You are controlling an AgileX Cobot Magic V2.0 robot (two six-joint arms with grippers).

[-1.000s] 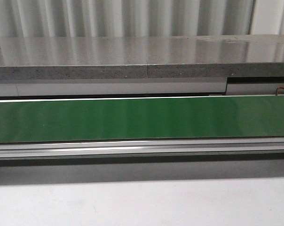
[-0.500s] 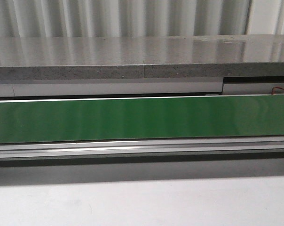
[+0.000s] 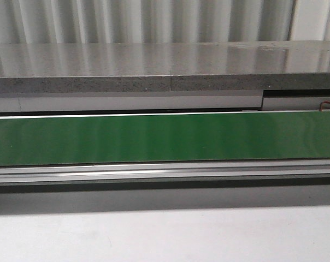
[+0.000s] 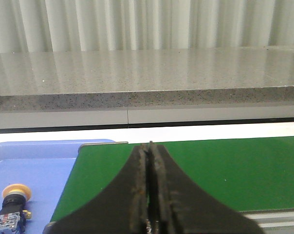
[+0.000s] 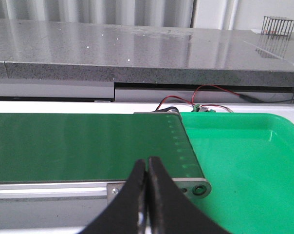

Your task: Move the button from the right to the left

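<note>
Button (image 4: 11,208): in blue tray (image 4: 45,161) just beside left end of green belt (image 4: 225,170), seen in left wrist view only. Lying on its side, yellow-orange cap toward far wall, black collar behind it, blue-and-clear block nearest camera. Absent from front and right wrist views.

Handling, judged: light, rigid plastic; smooth rounded cap likely slippery; clear block possibly brittle at its corners. Best hold probably across flat sides of block or at collar, not on cap.

Left pincer (image 4: 148,195): clenched, fingers pressed together, nothing between them; over belt, well apart from button.

Right pincer (image 5: 147,195): clenched, empty; above right end of belt, near green bin (image 5: 244,161), touching nothing visible.

Green bin: no button visible inside.

Status, judged: button already at left side; neither pincer holding anything.

Stone counter (image 3: 165,65) behind belt: bare in front view.
</note>
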